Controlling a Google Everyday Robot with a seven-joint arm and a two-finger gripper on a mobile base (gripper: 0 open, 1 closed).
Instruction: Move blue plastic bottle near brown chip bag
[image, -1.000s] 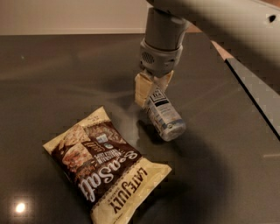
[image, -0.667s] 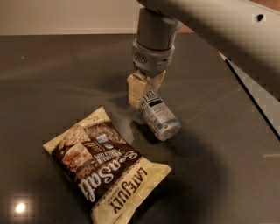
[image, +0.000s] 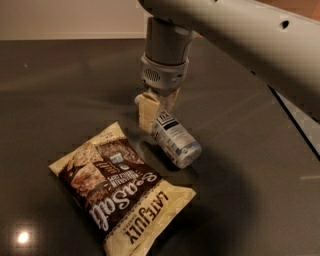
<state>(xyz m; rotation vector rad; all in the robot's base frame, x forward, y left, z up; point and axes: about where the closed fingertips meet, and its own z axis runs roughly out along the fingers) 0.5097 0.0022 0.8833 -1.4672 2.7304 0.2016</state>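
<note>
Over the dark table (image: 55, 85), letting go of the blue plastic bottle (image: 176, 140), its upper end still in the opening gripper (image: 154, 116), tilted, lower end slanting down to the gripper's right. Near, below-left of the gripper, lying flat: the brown chip bag (image: 120, 187).

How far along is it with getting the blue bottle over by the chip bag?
Done: the blue plastic bottle is already just right of the brown chip bag, a small gap between them. In hand: the gripper is opening to let go of its upper end. Left: finish letting go.
</note>
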